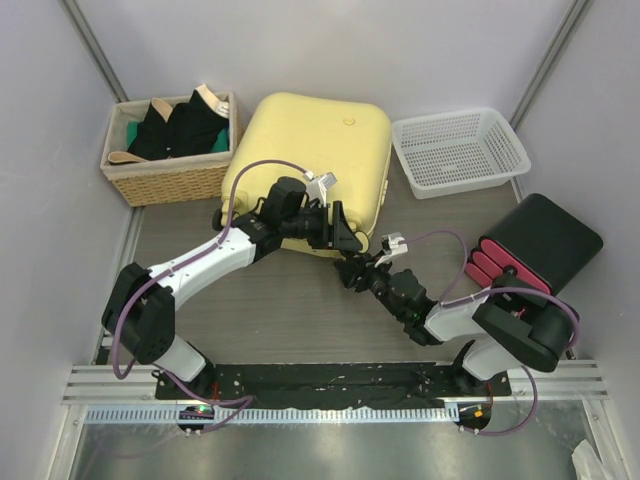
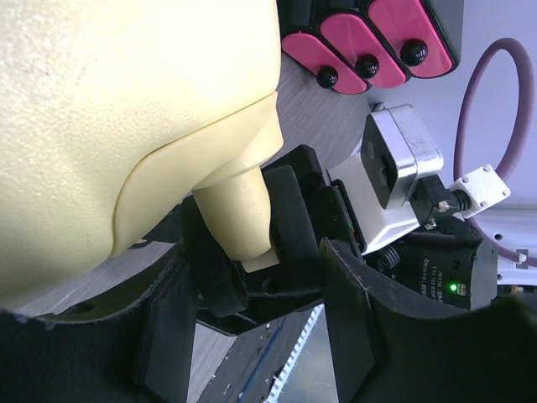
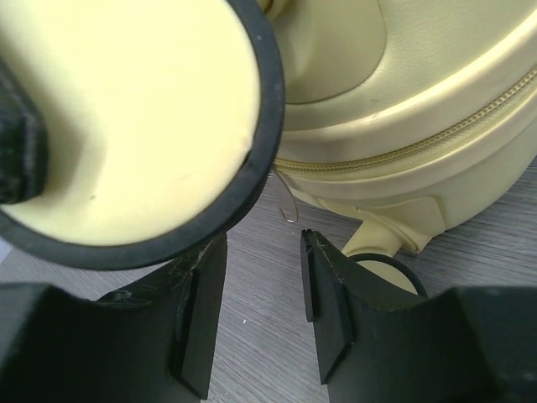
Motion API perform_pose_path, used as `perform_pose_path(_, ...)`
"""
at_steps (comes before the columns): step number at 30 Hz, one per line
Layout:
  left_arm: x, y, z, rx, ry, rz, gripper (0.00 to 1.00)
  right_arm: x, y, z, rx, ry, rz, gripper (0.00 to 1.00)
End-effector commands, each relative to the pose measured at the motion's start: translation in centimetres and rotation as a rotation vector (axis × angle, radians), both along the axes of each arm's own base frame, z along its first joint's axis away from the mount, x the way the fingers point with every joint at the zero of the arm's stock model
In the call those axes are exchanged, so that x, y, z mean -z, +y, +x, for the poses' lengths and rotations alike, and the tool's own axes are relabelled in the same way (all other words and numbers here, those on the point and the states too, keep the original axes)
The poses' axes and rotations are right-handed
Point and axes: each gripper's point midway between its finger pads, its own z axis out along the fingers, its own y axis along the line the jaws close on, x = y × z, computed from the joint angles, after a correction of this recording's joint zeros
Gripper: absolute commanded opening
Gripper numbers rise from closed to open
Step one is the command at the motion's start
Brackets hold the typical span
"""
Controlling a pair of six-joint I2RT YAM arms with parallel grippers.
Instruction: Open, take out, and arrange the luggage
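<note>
Right gripper hovers at the luggage's six o'clock edge, jaws narrowly parted over bare table. Left gripper straddles its wheel strut, grip unclear. Closed luggage lies at twelve o'clock.

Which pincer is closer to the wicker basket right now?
Left. The left pincer is at the luggage's near edge, down-right of the wicker basket. The right pincer sits just beyond it, nearer the arm bases and further right, off the luggage's near corner.

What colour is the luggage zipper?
Pale yellow zipper, matching the luggage shell; best in the right wrist view.
</note>
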Motion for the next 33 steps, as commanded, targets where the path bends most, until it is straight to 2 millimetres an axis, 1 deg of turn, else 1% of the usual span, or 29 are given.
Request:
perform_pose_path(1, -4.5, -1.7, -1.9, 0.151, -0.02, -0.184, 0.0, -2.6, 0.3, 1.3, 0.055, -0.057, 0.089, 0.47)
perform_pose_path(3, -4.6, -1.7, -2.0, 0.153, -0.023, -0.187, 0.0, -2.7, 0.2, 1.6, 0.069, -0.06, 0.097, 0.47)
perform_pose_path(4, -4.5, -1.7, -2.0, 0.153, -0.022, -0.186, 0.0, -2.4, 0.2, 1.7, 0.071, -0.055, 0.092, 0.47)
perform_pose_path(6, -4.4, -1.6, -2.1, 0.152, -0.019, -0.185, 0.0, -2.5, 0.5, 2.0, 0.071, -0.055, 0.097, 0.46)
perform_pose_path(8, -4.5, -1.6, -2.1, 0.153, -0.019, -0.187, 0.0, -2.1, 0.6, 2.2, 0.071, -0.05, 0.096, 0.45)
perform_pose_path(9, -4.5, -1.6, -2.1, 0.152, -0.021, -0.187, 0.0, -2.5, 0.8, 2.3, 0.071, -0.058, 0.116, 0.45)
perform_pose_path(11, -4.5, -1.6, -2.2, 0.154, -0.022, -0.188, 0.0, -2.2, 0.8, 2.6, 0.077, -0.054, 0.115, 0.44)
perform_pose_path(14, -4.4, -1.5, -2.2, 0.154, -0.023, -0.186, 0.0, -2.4, 1.1, 2.9, 0.075, -0.058, 0.119, 0.43)
perform_pose_path(18, -4.3, -1.5, -2.3, 0.157, -0.022, -0.183, 0.0, -2.1, 1.3, 3.5, 0.084, -0.052, 0.116, 0.4)
perform_pose_path(27, -4.4, -1.4, -2.4, 0.158, -0.025, -0.188, 0.0, -1.1, 0.9, 4.6, 0.128, -0.035, 0.122, 0.37)
perform_pose_path(33, -4.2, -1.3, -2.2, 0.152, -0.032, -0.176, 0.0, -0.7, 0.4, 4.5, 0.147, -0.019, 0.122, 0.36)
